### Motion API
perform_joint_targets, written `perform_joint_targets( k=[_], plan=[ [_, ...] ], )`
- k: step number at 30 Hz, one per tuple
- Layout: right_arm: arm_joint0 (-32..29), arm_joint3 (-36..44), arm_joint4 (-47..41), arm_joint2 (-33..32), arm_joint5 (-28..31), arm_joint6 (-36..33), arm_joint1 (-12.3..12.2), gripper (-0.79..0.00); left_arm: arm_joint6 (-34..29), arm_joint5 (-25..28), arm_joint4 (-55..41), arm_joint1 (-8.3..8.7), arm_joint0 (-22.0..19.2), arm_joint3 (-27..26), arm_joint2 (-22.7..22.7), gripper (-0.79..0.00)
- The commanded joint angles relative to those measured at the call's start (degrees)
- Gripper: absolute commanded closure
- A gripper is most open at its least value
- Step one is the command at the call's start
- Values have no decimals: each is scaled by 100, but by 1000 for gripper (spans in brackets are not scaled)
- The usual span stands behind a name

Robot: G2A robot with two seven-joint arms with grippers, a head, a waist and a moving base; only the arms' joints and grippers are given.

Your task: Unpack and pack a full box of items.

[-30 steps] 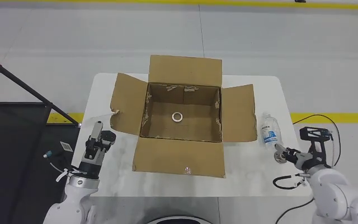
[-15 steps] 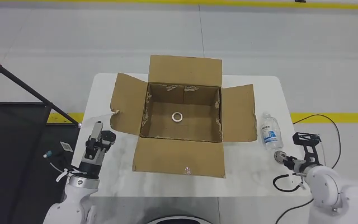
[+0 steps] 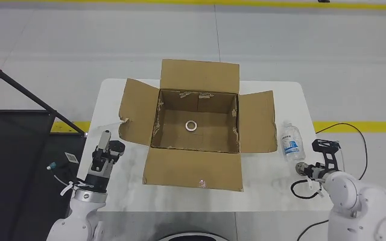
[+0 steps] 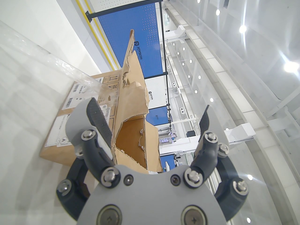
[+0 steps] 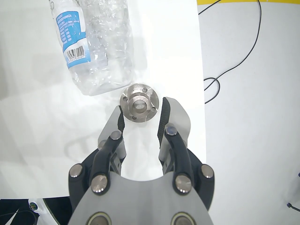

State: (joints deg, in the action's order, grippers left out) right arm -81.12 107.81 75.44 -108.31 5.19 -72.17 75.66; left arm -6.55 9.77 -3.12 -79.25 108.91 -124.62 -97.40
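The right arm's wrist has been swung leftward over the last second, while the small round steel flange (image 5: 140,106) has been left where it was, just at the base of the bottle. The left arm has not been moved.

Starting at the left, the left gripper (image 4: 150,108) is held low over the white table (image 3: 129,181) near its front-left corner. Its jaws are spread wide with nothing between them, and it is pointed at the torn left flap of the brown cardboard box (image 3: 193,169). The box is seen standing mid-table with all four flaps folded out, and a small pale ring (image 3: 190,125) is lying on its floor.

Just beside the right flap, a crumpled clear plastic bottle (image 3: 291,141) with a blue-and-white label is laid on its side on the table. Next comes the flange, flat on the table, and the right gripper (image 5: 141,113) is set around it. The jaws are parted and the flange is framed between the fingertips (image 5: 161,118). Whether its rim is touched by them cannot be told.

A thin black cable (image 5: 260,10) is trailed over the grey floor beyond the table's right edge.
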Motion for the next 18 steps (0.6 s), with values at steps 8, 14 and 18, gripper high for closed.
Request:
perform_joint_targets(
  k=[8, 14, 18],
  plan=[
    [72, -106, 36, 164, 6, -22, -53, -339, 0, 0, 0, 0, 0, 0, 0, -785],
    [133, -205, 90, 244, -24, -55, -88, -323, 0, 0, 0, 0, 0, 0, 0, -785],
    [173, -284, 122, 294, -38, -77, -111, -314, 0, 0, 0, 0, 0, 0, 0, -785]
  ],
)
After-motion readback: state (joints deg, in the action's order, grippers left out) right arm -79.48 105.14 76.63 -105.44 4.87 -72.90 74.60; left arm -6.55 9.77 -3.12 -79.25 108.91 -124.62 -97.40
